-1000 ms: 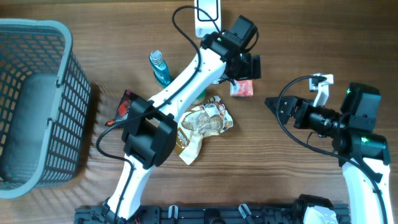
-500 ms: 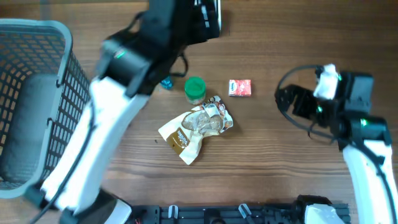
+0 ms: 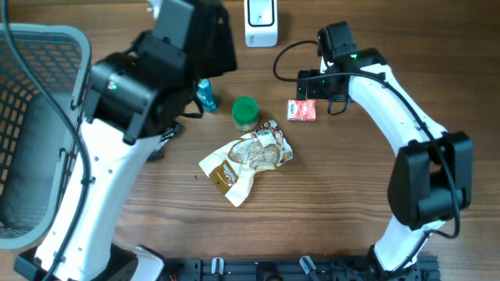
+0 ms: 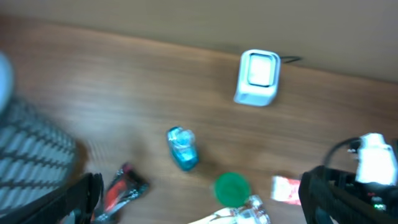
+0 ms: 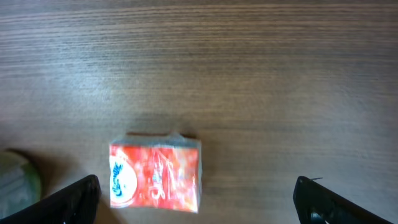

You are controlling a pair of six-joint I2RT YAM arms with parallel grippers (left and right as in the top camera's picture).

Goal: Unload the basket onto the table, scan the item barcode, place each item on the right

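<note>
Nearest the robot's base, a crinkled clear-and-brown snack bag (image 3: 246,160) lies flat on the wood-grain table (image 3: 336,195). Just beyond it is a round green lid (image 3: 245,111); what sits beneath it is a short clear jar. To the lid's right, and apart from it, lies the red tissue pack (image 5: 155,174), a soft glossy rectangle, printed face up, long axis across the table. The right gripper (image 3: 316,87) hovers over it, fingers (image 5: 74,196) spread wide on either side, touching nothing. The left gripper (image 4: 208,202) also gapes empty, its view blurred. The left arm half-hides a blue bottle (image 4: 182,148) and a red-black packet (image 4: 121,190). At the far edge stands a boxy white scanner (image 3: 260,30), its top cut off.
</note>
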